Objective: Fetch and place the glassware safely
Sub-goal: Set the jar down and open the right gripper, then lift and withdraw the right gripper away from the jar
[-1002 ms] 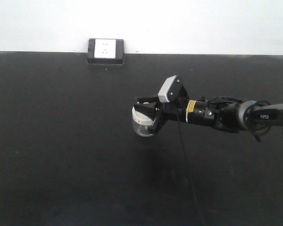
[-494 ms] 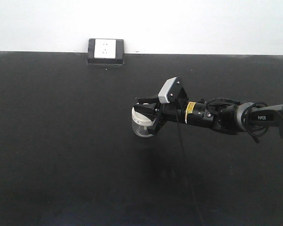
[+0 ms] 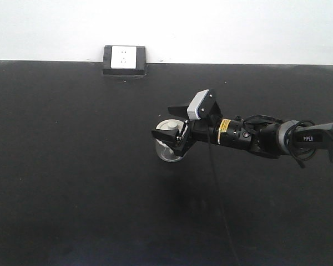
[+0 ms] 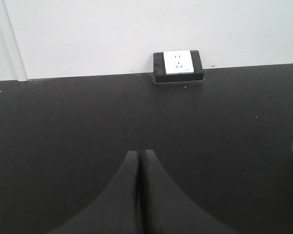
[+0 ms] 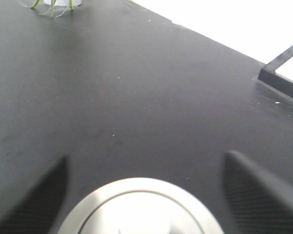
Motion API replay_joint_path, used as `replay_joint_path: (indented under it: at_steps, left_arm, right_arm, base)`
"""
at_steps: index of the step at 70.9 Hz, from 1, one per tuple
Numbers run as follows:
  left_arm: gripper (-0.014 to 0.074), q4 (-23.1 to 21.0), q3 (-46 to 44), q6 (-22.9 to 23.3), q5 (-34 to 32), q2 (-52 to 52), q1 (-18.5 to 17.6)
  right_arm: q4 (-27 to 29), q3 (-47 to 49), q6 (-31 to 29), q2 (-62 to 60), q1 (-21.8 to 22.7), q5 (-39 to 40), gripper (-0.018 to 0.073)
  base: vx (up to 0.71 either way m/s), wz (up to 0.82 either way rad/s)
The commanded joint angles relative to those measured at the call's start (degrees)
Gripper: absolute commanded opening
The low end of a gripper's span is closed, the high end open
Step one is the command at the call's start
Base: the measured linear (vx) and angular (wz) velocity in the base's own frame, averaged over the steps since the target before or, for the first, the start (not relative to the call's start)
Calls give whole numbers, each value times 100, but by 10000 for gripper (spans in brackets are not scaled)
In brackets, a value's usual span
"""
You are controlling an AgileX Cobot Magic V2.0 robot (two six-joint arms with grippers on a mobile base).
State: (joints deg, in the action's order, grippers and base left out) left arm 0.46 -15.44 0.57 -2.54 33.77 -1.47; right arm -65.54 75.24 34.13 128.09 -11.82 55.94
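Standing free on bench: lidded glass jar, between spread right fingers gripping nothing. Risking toppling if clipped while retreating. Left fingers pressed together, empty.

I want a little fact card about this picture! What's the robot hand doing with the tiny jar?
jar: small clear glass jar with a cream-white lid, standing upright on the black table
right gripper: right gripper open, one finger on each side of the jar, not squeezing it
left gripper: left gripper shut, holding nothing, away from the jar
wall end: white power socket in a black box at the table's far edge
far corner: something white with green leaves, too cut off to name
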Motion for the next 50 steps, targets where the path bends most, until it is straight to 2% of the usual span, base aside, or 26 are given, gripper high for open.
replay_joint_path:
  at_steps: [1,21,36,50]
  left_arm:
    - [-7,-46,-171,51,-405,23,-5]
    - [-7,-46,-171,51,-405,23,-5]
    - [-7,-46,-171,51,-405,23,-5]
    - [-7,-46,-171,51,-405,23,-5]
  right_arm:
    - [341,162,-24,-347,27,353,729]
    - [404,145,59,-466,27,275,693]
    - [380,137,491,-962,27,-227,642]
    - [186,137,1261,-1753,27,-916,552]
  base:
    - [0,0]
    - [0,0]
    - [0,0]
    - [0,0]
